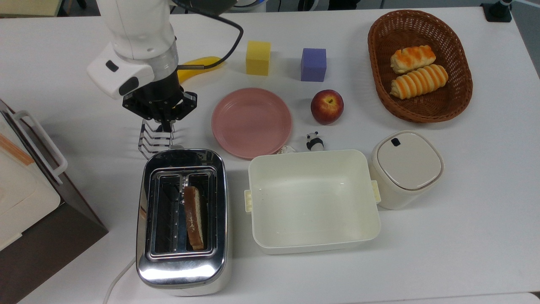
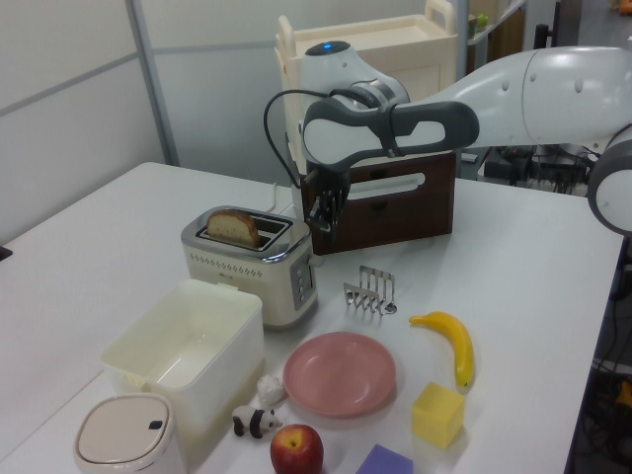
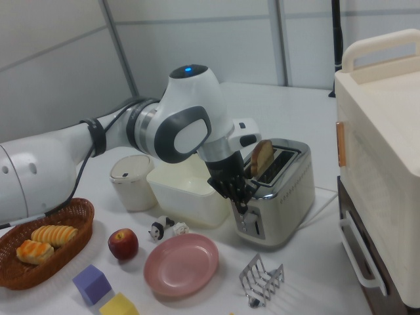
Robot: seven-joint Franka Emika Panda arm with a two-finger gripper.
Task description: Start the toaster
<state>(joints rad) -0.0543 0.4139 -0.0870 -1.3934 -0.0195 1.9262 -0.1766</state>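
The chrome two-slot toaster (image 1: 182, 219) stands near the front of the table in the top view, with a bread slice (image 1: 195, 217) upright in its right slot. In the left view the toaster (image 2: 252, 265) has its control end facing the wire rack, and the bread slice (image 2: 233, 228) sticks out on top. My gripper (image 1: 165, 126) points down, shut with nothing in it, above the toast rack (image 1: 155, 141) just behind the toaster's far end. In the right view the gripper (image 3: 241, 206) hangs close to the top of the control end of the toaster (image 3: 281, 190).
A pink plate (image 1: 251, 122) and a cream tub (image 1: 314, 200) lie to the top view's right of the toaster. A banana (image 1: 198, 65) is partly under my arm. The cream-and-brown appliance (image 1: 25, 185) stands at the top view's left edge. An apple (image 1: 327, 106) and a basket (image 1: 419, 65) are farther right.
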